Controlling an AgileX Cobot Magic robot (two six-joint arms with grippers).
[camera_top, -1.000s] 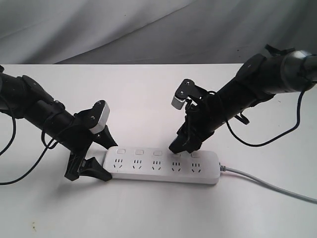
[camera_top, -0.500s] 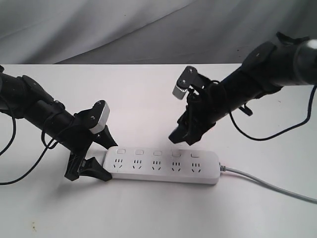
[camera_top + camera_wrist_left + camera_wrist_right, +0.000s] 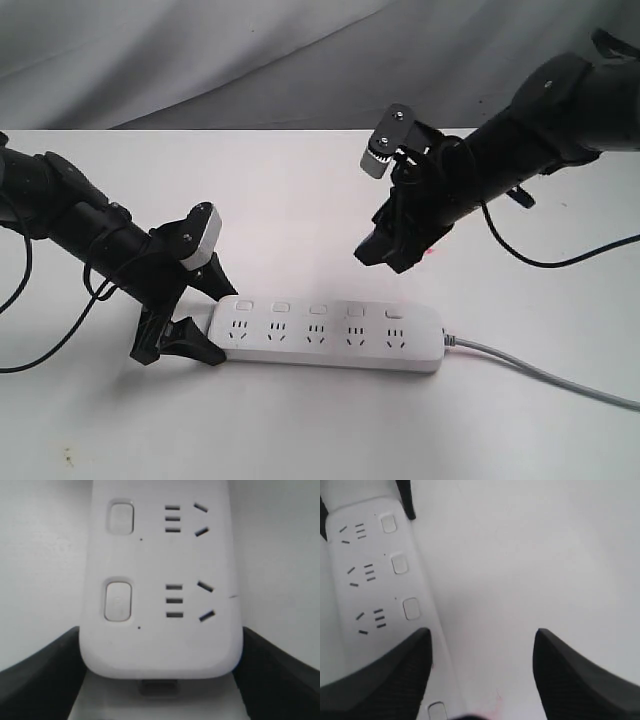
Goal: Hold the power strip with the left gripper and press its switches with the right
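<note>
Now the power strip is lying flat on the tabletop, the left gripper clamping its cordless end. The right gripper is hovering empty, jaws spread, above the switches, touching none; pressing is seemingly remaining.

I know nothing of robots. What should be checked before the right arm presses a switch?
1. Power strip lies flat on the table: ok.
2. Left end effector clamps its end, jaws on both sides: ok.
3. Right end effector hovers clear of the switches: ok.
4. Right jaws apart, nothing between: ok.
5. Which switches are on: cannot tell.
6. Cord trails away from both end effectors: ok.
</note>
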